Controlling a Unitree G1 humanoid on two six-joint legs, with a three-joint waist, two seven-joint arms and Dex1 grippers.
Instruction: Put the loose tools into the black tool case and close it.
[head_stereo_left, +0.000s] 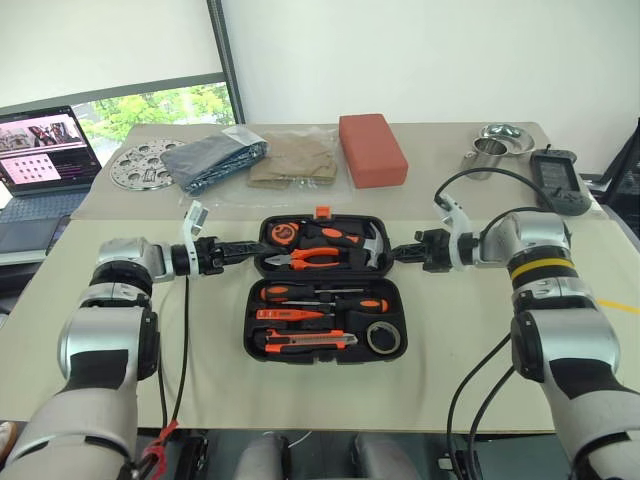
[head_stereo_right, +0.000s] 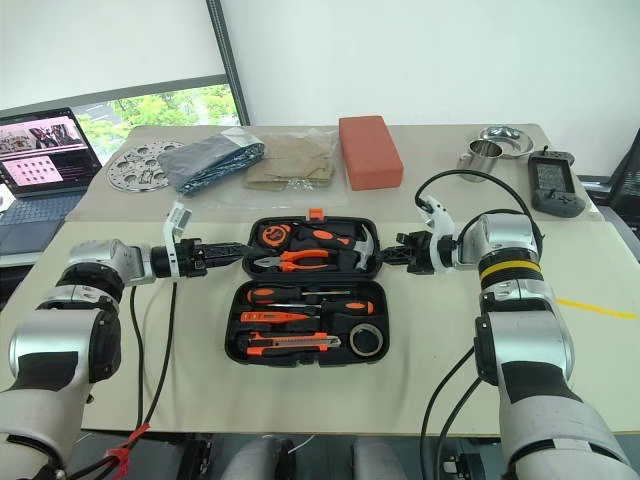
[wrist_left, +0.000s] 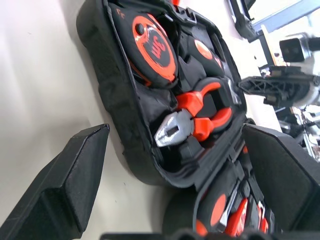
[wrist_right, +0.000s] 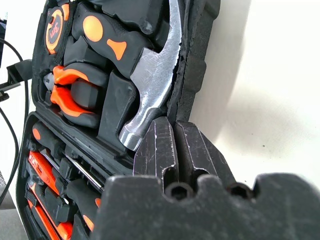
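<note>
Two arms reach in level from either side toward the black tool case (head_stereo_left: 325, 290), which lies open on the counter (head_stereo_left: 450, 380) with every recess filled. Its near half holds two long screwdrivers (head_stereo_left: 322, 297), a small orange screwdriver (head_stereo_left: 290, 315), a utility knife (head_stereo_left: 305, 341) and a tape roll (head_stereo_left: 381, 337). Its far half holds pliers (head_stereo_left: 305, 258), a hammer (head_stereo_left: 372, 243) and a tape measure (wrist_left: 154, 46) — the orange-red marking on its dark face looks like "3M", though it is tilted and hard to read.

At the far half's left edge the left end effector (head_stereo_left: 250, 251) stands with fingers spread wide, holding nothing. At the right edge, beside the hammer head, the right end effector (head_stereo_left: 397, 252) has its fingers (wrist_right: 187, 145) closed on the case's thin rim. Whether a left fingertip touches the case is not clear. Small writing on the knife body cannot be made out — nor the laptop (head_stereo_left: 45, 150) screen, cut off at the left border.
</note>
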